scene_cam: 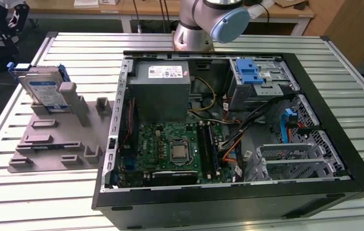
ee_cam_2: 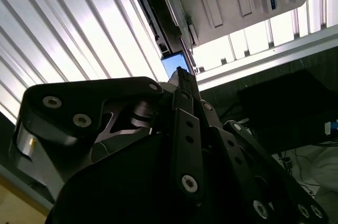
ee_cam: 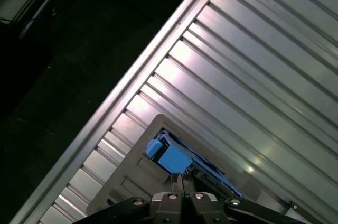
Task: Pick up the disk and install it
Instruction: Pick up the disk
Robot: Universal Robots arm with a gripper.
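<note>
Black claw (ee_cam: 182, 179) links are sitting closest to the lens in both wrist views. Its two fingers (ee_cam: 177, 183) are pressing flat against each other, clenched on nothing. They are pointing toward the disk (ee_cam: 171, 159), whose blue edge is showing just past the fingertips, while the claw is hanging apart from it.

In the exterior view, one disk (scene_cam: 43, 90) is standing on edge in a slot at the far end of one grey holder (scene_cam: 53, 139). Its white-and-blue label is facing the camera and its blue bracket is wrapping round its sides. Several low upright blocks are rising from the rest of the holder.

The holder is lying flat on the slatted metal desk (scene_cam: 79, 50), near the desk's edge at the exterior view's left. Dark floor (ee_cam: 63, 49) is showing beyond that edge in the first wrist view.

Just beside the holder, toward the exterior view's right, one open black computer case (scene_cam: 233, 202) is lying on its side. Inside it, one grey power-supply box (scene_cam: 162, 96) is sitting above one green circuit board (scene_cam: 159, 142), which is carrying one square processor chip (scene_cam: 179, 152). One metal drive cage (scene_cam: 265, 84) with one blue latch (scene_cam: 249, 72) is sitting in the far corner, well apart from the disk. One grey arm (scene_cam: 198, 26) is rising behind the case.
</note>
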